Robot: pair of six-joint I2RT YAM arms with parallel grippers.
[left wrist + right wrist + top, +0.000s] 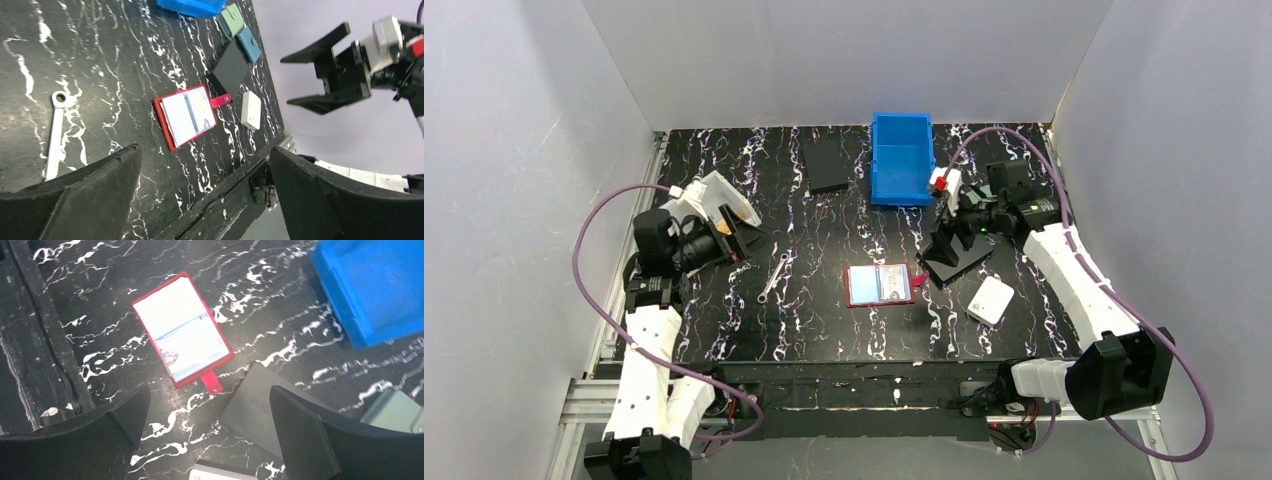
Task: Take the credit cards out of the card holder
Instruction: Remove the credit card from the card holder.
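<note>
Card holder open flat, cards not clearly out, both my grippers spread and empty
Top: card holder [880, 285] lies open mid-table between my arms; whitish bin with something orange inside [722, 203] by my left arm, can't tell if that's the credit cards. Left wrist: left gripper [204, 150] wide apart, nothing in it; pale pockets face up, no loose card beside holder. Right wrist: right gripper [210, 390] spread, empty, holder just ahead; lower pocket looks filled, so I judge pulling unfinished. Print there blurred, no writing readable anywhere
</note>
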